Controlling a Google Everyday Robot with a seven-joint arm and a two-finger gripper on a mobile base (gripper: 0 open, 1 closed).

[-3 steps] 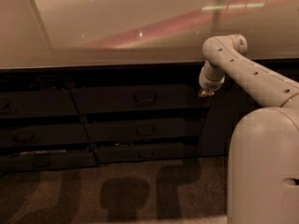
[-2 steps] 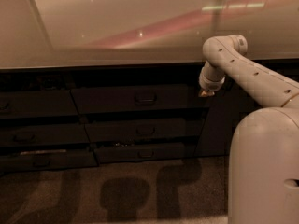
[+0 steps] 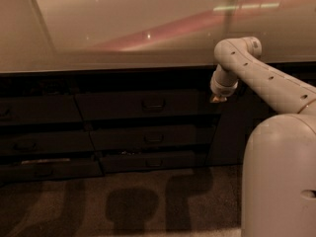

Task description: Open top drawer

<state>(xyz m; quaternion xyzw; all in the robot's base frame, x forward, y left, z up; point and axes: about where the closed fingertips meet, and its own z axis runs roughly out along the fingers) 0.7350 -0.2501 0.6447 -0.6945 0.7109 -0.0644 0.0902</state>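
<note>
The top drawer (image 3: pixel 138 104) is the dark flat front just under the counter edge, with a small loop handle (image 3: pixel 153 104) at its centre. It sits flush with the fronts around it. My gripper (image 3: pixel 217 98) hangs at the end of the white arm, in front of the right end of that drawer front and at about the handle's height, well clear of the handle. Only the gripper's tip shows below the wrist.
Two shorter drawer fronts (image 3: pixel 153 138) stack below the top one, and another drawer column (image 3: pixel 39 132) stands to the left. A glossy pale countertop (image 3: pixel 123 38) runs above. The robot's white body (image 3: pixel 279 177) fills the lower right. Speckled floor (image 3: pixel 123 201) lies in front.
</note>
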